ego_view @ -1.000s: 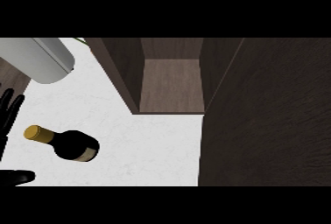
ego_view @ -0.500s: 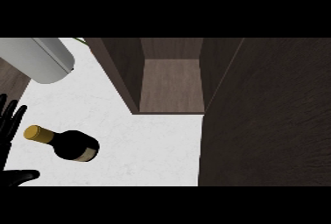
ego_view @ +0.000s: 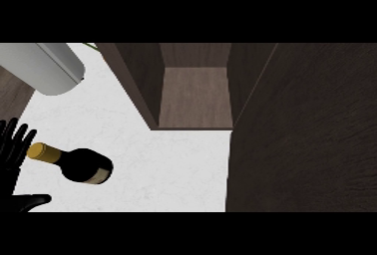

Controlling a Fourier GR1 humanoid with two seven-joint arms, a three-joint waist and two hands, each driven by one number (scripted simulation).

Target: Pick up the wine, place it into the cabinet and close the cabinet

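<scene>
A black hand (ego_view: 15,144) comes in at the left edge of the head view, its fingers straight and spread, pointing up and away from the lower edge. Lower down, a separate black thumb tip (ego_view: 29,200) juts out toward the right over the white counter (ego_view: 169,169). The hand is open and holds nothing.

The wine bottle (ego_view: 77,165) stands just to the right of the fingers, seen from above and leaning, with its gold-capped neck tipped toward the hand and its dark body farther to the right. The cap lies right beside the fingers; actual contact cannot be told. A pale band runs round the bottle's lower body, but no writing on it can be read.

Farther right and beyond the fingertips, the dark wood cabinet (ego_view: 195,94) stands open, with its door (ego_view: 302,134) filling the far right. A grey rounded object (ego_view: 48,64) lies beyond the hand.
</scene>
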